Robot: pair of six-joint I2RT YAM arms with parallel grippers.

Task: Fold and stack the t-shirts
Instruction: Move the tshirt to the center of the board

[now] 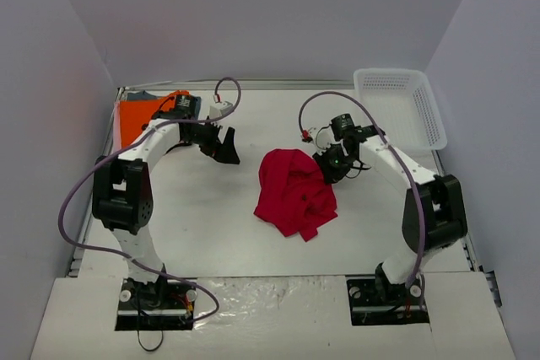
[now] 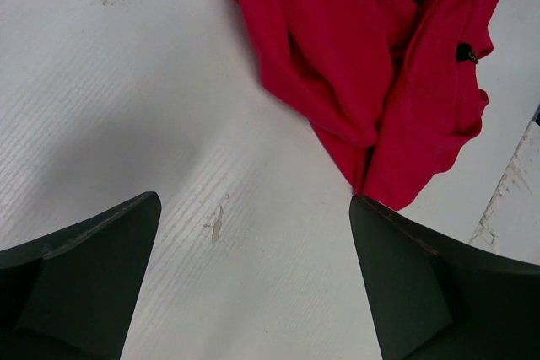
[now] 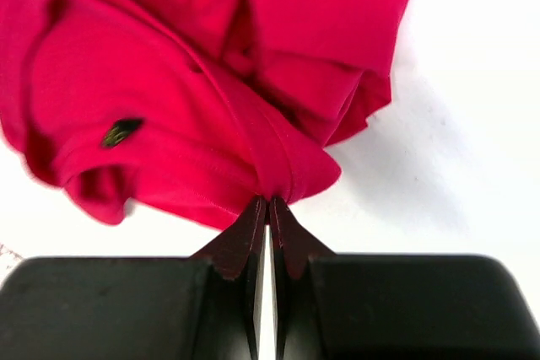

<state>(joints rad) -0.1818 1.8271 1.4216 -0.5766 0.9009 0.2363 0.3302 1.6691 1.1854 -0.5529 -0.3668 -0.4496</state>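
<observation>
- White tabletop [image 1: 219, 233], enclosed by plain grey walls [image 1: 253, 14] on three sides; both arm bases are mounted at its near edge.
- Crimson t-shirt [image 1: 294, 191]: lies crumpled in a loose heap near the table centre, between the two arms, unfolded.
- Right gripper [image 3: 268, 208]: jaws clenched together, pinching a fold at the edge of the crimson t-shirt on the heap's right side. A small dark tag [image 3: 122, 131] shows on the cloth to one side of the pinch.
- Left gripper [image 2: 253, 208]: jaws spread wide, grasping nothing, positioned over bare tabletop to the left of the heap and apart from it.
- Orange t-shirt [image 1: 135, 120]: lies flat at the far left corner, behind the left arm.
- White mesh basket [image 1: 405, 103]: sits at the far right corner, well apart from the heap.
</observation>
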